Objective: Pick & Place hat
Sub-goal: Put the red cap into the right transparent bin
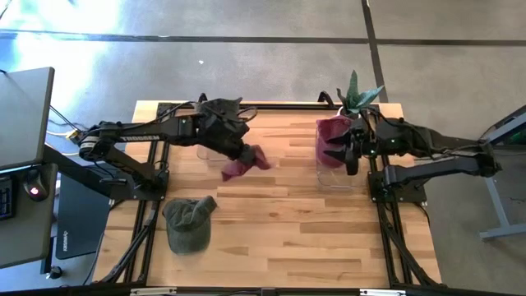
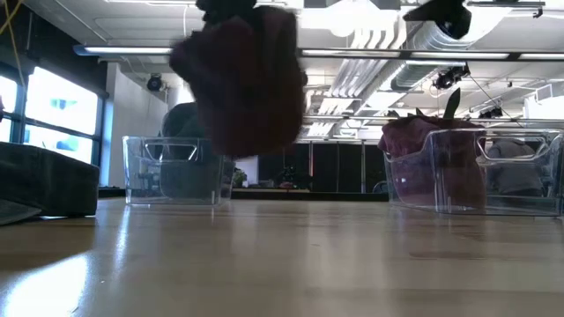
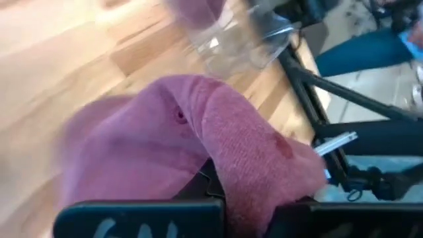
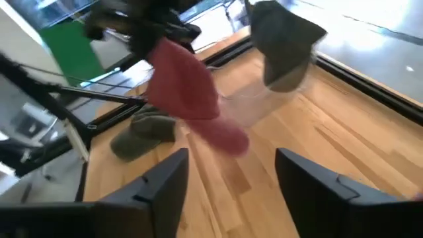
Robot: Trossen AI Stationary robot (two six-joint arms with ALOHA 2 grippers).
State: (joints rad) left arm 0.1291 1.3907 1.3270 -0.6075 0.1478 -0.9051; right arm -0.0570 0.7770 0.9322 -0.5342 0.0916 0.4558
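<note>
We see the left pincer (image 1: 237, 154) at upper centre clamped on a maroon hat (image 1: 244, 164) above the table (image 1: 288, 222); the right pincer (image 1: 341, 148) gapes empty.

Left end effector (image 1: 238, 152) fingertips hidden in high view, buried in the maroon hat (image 1: 244, 164) and under the wrist. Low view: maroon hat motion-blurred, its top and the arm above cut by the upper edge. Left wrist view: hat fills the lower middle of the picture, blurred; finger contact covered by fabric. Far clear bin (image 3: 228, 33) smeared, contents unreadable. Right end effector (image 1: 339, 148): in high view tips merge with the dark red cloth in the right clear bin (image 1: 339, 177); its own camera crops the fingers (image 4: 158, 182) at bottom.
</note>
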